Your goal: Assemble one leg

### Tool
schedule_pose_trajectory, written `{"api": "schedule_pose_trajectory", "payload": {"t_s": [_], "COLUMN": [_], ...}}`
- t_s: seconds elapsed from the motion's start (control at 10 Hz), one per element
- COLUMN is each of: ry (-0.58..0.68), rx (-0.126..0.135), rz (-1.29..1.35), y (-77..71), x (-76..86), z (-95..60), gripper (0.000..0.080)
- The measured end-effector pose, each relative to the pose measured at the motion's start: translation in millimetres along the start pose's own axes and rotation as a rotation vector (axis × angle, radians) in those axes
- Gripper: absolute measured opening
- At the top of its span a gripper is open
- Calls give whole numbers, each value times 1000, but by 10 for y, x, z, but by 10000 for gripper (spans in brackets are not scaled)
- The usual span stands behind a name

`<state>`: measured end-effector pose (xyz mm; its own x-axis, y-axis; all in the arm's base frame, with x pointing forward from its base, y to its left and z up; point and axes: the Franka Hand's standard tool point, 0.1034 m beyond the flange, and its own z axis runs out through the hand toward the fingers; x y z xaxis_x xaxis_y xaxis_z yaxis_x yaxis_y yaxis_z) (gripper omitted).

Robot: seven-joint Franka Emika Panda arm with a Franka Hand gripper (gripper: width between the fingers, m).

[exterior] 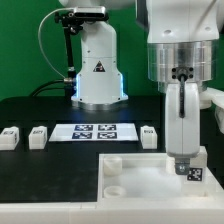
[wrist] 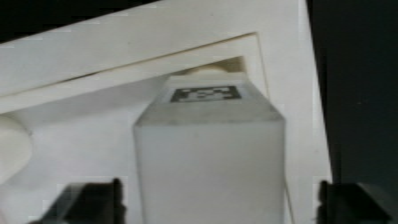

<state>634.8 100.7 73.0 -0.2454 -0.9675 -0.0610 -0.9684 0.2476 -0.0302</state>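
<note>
Presently, nothing in hand: the leg (exterior: 184, 125), a white post with a tag near its lower end, standing upright, free of my tool (wrist: 210, 205).
Tool state: opening around the leg's upper part; in the wrist view the two dark fingertips (wrist: 89, 203) sit either side of the post.
Leg position: in the tray part (exterior: 150, 178), at its corner on the exterior view's right.
Reason for the earlier hold: gripped high and kept vertical, I judge, so the free end could enter a corner seat straight.
Wrist view check: tag end (wrist: 206, 95) points into the tray's inner corner, where the raised walls meet.
Spare legs: three small tagged posts (exterior: 38, 136) on the worktop (exterior: 40, 185), kept well apart from the tray so each can be fetched singly.
Marker board: (exterior: 97, 132) flat between the spare posts, untouched.
Risk, as judged: a slight tilt could jam the end against the wall.
</note>
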Motion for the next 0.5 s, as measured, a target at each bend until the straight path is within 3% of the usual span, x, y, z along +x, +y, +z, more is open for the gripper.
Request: {"api": "schedule_pose_trajectory", "payload": {"t_s": [0.2, 0.3, 0.4, 0.5], "ry": [0, -12, -43, -50], "rx": [1, 19, 32, 29], "rz": [-1, -9, -13, -11], "y": [2, 21, 35, 50], "x": [-9, -79, -133, -127], "z": [0, -75, -271, -347], "gripper": [633, 646, 648, 648]}}
